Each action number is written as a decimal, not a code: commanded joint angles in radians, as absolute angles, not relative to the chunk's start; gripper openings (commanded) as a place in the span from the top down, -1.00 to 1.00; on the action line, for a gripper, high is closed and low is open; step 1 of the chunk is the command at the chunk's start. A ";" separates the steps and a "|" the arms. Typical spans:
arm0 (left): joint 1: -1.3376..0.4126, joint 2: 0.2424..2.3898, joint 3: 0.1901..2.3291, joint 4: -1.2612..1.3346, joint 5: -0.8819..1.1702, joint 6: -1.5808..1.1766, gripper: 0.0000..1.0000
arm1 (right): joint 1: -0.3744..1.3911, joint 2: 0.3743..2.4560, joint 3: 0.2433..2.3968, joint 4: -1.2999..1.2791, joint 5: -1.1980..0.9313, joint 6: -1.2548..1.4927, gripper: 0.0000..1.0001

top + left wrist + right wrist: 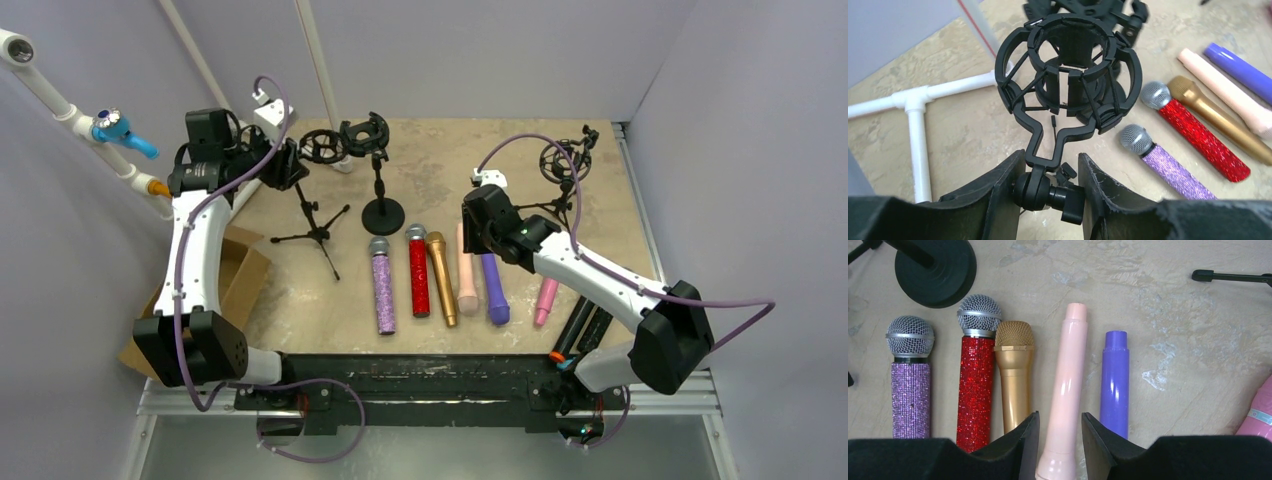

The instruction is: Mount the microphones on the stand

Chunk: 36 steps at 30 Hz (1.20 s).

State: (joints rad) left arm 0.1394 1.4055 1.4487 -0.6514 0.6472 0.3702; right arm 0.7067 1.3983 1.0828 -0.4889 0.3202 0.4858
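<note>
Top external | six microphones (418,275) (maybe more) | three stands (381,190) | left tool (1052,165) clamps mount (1075,90) | right tool (1060,416) hovers over peach microphone (1070,365)

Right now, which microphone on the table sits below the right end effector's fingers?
The peach microphone, lying between the gold microphone and the plain purple one; the right end effector hovers above it.

The left arm (195,250) and the right arm (590,275) have white links with black boxy joints. A thin purple cable (720,297) runs along each. The fingers (998,195) are black, with rough inner edges.
</note>
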 commanded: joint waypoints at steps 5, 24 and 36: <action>0.185 1.385 1.479 -0.799 0.956 0.727 1.00 | 0.708 1.368 1.077 -0.467 0.329 0.479 0.21; 0.224 1.533 1.609 -1.088 1.071 1.107 1.00 | 0.778 1.754 1.706 -0.392 0.247 0.302 -0.39; 0.300 1.553 1.624 -1.278 1.087 1.276 1.00 | 0.801 1.979 1.976 -0.386 0.186 0.273 -0.40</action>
State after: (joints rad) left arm 0.2939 1.5372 1.6169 -1.1755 1.0897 1.1713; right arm 0.7918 1.9728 1.8812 -0.4042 0.2050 0.3008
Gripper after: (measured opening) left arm 0.402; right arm 0.700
